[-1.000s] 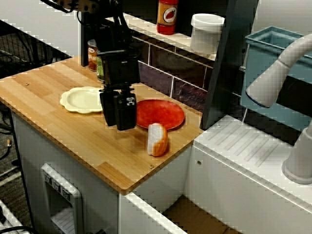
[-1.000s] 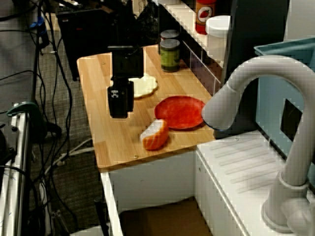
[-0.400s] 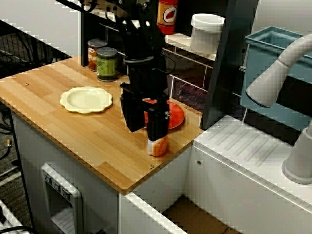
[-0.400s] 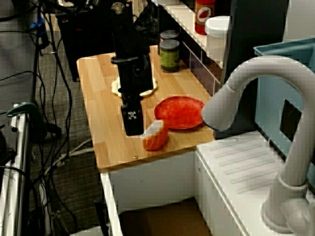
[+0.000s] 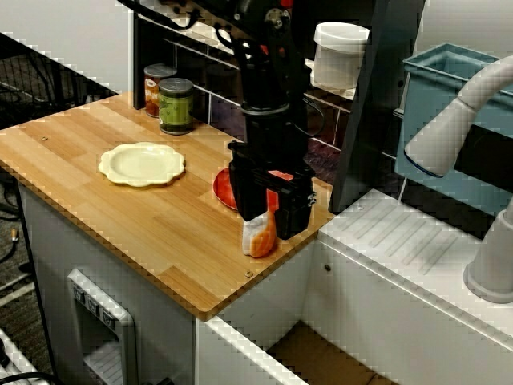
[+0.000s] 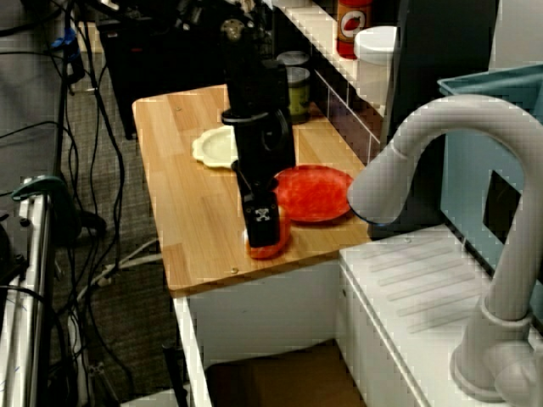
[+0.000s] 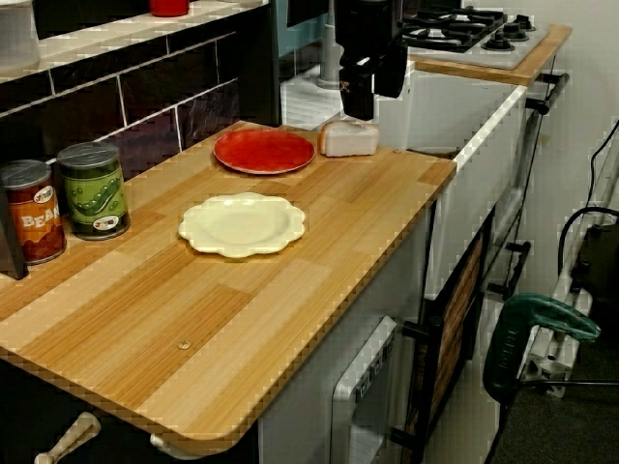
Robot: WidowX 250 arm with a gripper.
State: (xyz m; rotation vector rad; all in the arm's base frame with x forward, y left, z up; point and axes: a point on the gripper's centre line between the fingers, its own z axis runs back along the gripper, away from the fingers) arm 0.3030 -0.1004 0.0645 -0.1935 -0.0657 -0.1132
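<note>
In the view from the front of the worktop, the hand hangs with its two fingers spread, released and holding nothing, over the orange-and-white toy food piece. The piece lies at the worktop's near right corner, and the fingers cover its top. The red plate lies just beyond it, half hidden by the hand. The cream plate lies well to the left, with the green can and the red can close behind it. In the view from behind the tap, the hand is seen edge-on, right over the piece, and the red plate lies just beside it. In the low view along the worktop, the hand sits just above the piece; whether they touch cannot be told. The piece lies close to the red plate, and the cream plate lies nearer.
</note>
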